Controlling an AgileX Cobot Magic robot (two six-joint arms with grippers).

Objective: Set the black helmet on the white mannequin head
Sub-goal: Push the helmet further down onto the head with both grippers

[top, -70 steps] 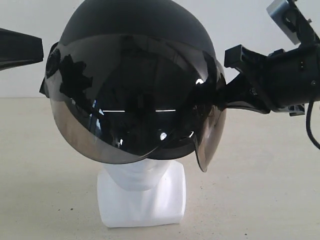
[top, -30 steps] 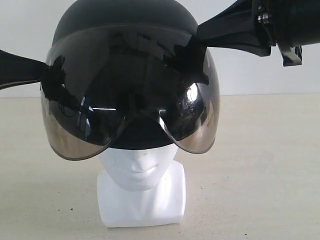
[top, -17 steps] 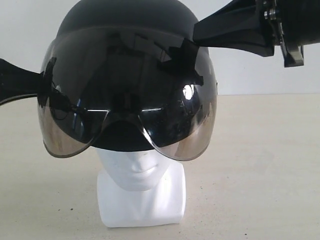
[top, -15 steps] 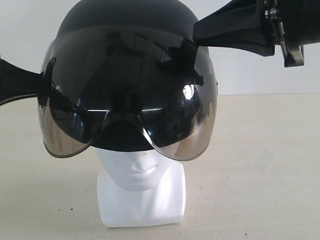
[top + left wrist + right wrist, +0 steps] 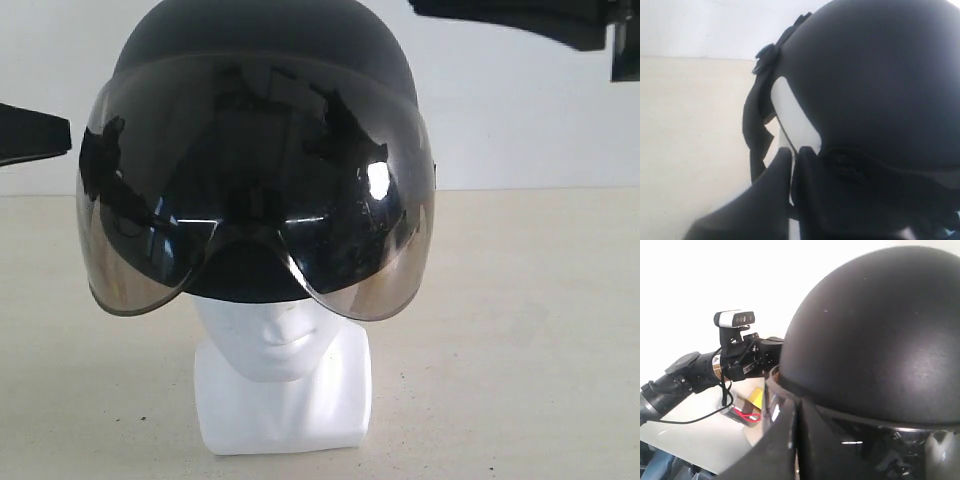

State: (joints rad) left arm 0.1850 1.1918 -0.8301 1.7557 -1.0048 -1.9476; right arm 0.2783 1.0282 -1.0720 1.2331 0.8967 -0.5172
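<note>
The black helmet [image 5: 255,150] sits on the white mannequin head [image 5: 283,345], its smoky visor [image 5: 250,230] down over the upper face so only mouth, chin and blocky neck base show. My left gripper [image 5: 62,130] hangs just off the helmet's left side, fingers together and empty. In the left wrist view that gripper [image 5: 792,156] points at the helmet's shell [image 5: 875,75] and strap. My right gripper [image 5: 420,6] is at the top right edge, above and apart from the helmet. In the right wrist view it [image 5: 796,410] stands shut beside the dome [image 5: 875,330].
The head stands on a beige table [image 5: 520,330] in front of a white wall. In the right wrist view the left arm with its wrist camera [image 5: 735,319] reaches in behind the helmet, and yellow and red items [image 5: 752,402] lie beyond the table.
The helmet was turned level on the head. Both grippers then came off it: the right one rose towards the top right, the left one drew back to the left.
</note>
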